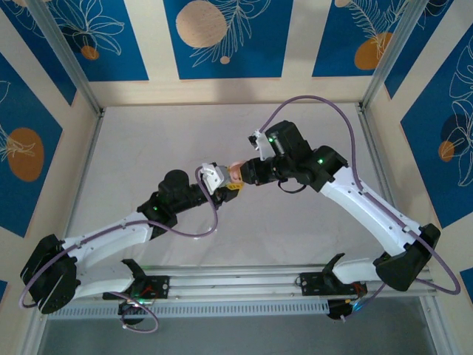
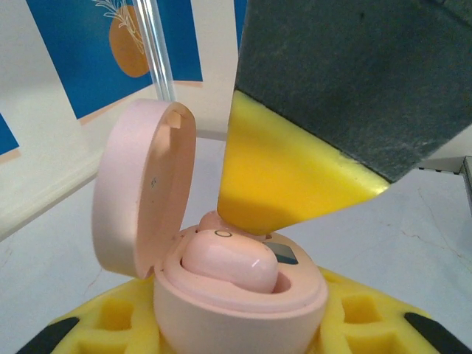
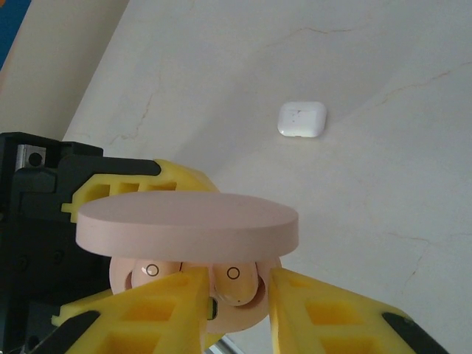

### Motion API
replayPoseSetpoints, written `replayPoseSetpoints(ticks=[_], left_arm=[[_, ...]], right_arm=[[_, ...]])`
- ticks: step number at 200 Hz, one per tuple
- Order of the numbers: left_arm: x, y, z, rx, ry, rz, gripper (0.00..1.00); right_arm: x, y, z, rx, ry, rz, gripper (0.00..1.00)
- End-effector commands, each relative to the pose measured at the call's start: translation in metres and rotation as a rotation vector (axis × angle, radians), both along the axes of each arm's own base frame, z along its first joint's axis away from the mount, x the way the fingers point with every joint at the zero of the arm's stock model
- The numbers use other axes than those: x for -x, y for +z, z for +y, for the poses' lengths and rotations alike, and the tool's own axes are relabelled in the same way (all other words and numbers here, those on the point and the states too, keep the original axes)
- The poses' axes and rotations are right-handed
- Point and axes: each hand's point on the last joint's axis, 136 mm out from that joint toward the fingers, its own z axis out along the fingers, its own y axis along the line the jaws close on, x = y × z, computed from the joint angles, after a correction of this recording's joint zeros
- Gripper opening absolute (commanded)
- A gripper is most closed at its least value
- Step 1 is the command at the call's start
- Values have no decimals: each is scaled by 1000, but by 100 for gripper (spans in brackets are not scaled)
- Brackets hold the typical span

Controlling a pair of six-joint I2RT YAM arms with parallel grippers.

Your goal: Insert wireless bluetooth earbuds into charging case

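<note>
No readable text, labels, brands or numbers appear on anything here.

Pale marbled table [image 1: 222,133], blue leaf-patterned wall panels [image 1: 222,37] around.

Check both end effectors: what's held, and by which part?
Left end effector holds the open pink charging case by its lower body. Right end effector has its fingertips around a pink earbud in the case; whether it grips is unclear.
</note>
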Motion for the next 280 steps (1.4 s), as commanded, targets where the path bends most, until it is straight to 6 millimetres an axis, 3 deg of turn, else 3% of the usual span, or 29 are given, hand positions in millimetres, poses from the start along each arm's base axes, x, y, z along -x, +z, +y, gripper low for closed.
replayPoseSetpoints(ticks=[1,34,62,112,177,223,280], left_arm=[[3,29,-4,67,-13,-46,25],[5,32,-3,88,-14,-61,25],[12,37,-6,110,-64,-87,25],[22,41,-16,128,-148,-86,25],[29,39,-31,113,-240,-26,25],[28,43,-33,121,-238,-28,26],[23,47,-30,132,-202,-35,26]], right_arm=[[4,12,0,-42,6,-13,29],[2,27,-10,-95,-39,-75,32],[-2,39,-31,-199,-126,-95,33],[-11,49,-58,-424,-221,-5,39],[-21,60,-51,-585,-166,110,48],[-22,43,-33,-564,-97,237,55],[-18,35,-24,-541,-54,268,55]])
